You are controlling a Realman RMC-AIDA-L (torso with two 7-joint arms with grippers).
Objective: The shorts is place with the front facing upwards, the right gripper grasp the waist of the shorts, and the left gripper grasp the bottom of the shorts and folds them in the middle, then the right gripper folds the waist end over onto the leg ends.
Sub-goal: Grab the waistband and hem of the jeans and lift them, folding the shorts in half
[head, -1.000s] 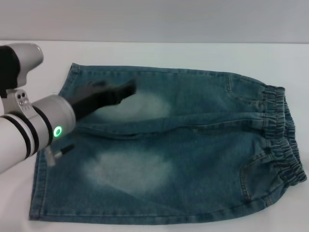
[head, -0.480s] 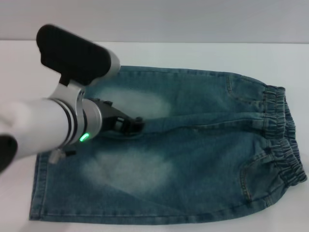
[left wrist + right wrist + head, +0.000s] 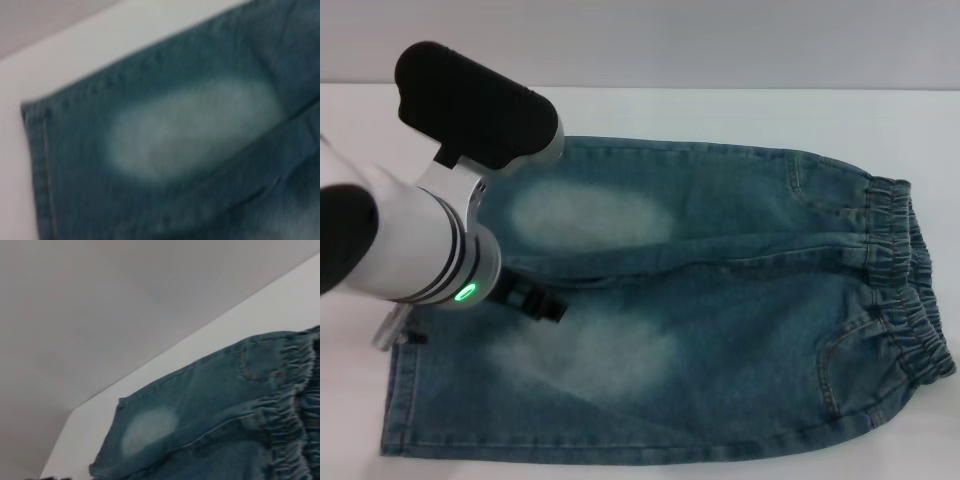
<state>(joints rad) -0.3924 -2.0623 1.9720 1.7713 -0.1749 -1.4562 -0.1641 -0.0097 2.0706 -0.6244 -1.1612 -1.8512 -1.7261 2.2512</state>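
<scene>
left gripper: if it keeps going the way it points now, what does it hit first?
Probably the shorts. The left gripper points down over the nearer leg, near the pale faded patch, with nothing visible between; its height above the denim is unclear.

shorts (image 3: 720,300) flat on table (image 3: 720,110), waist (image 3: 905,290) right, leg ends (image 3: 405,390) left
</scene>
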